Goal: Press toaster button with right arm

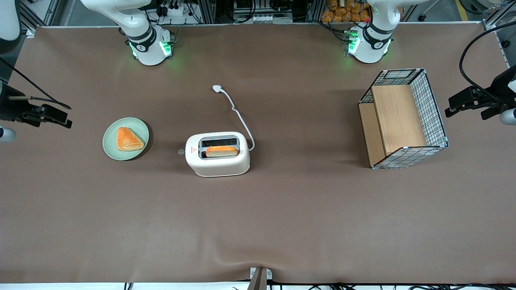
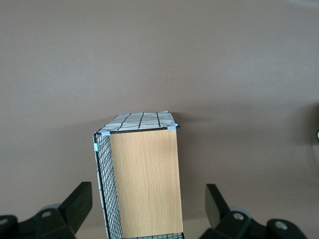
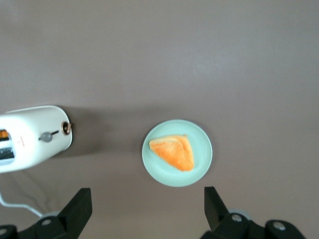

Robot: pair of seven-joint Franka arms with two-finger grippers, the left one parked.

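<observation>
The right arm's hand point(image 3: 144, 211) hangs high above the bench point(image 1: 282, 217) at the working arm's end, its two black fingers point(image 3: 77, 206) spread wide apart and holding nothing. Directly below it sits a pale green plate point(image 3: 202, 132) with a triangular orange pastry point(image 3: 173, 151) on it.

Beside the plate, toward the middle of the bench, stands the white toaster point(image 1: 217, 165), a slice of toast point(image 1: 221, 151) in the slot nearer the front camera. The toaster button point(image 3: 46, 136) is a small pale grey knob on the short end face that looks toward the plate; a second, darker ringed knob point(image 3: 66, 128) sits just beside it.

The hand is well apart from the button, so the whole approach remains. The likely slip is a finger landing on the ringed knob, or grazing the plate on the way down. A sideways push could also slide the light toaster instead of pressing the button.

From the front, the button point(image 1: 181, 152) shows only as a faint dot. The wrist view cuts off most of the toaster.
</observation>
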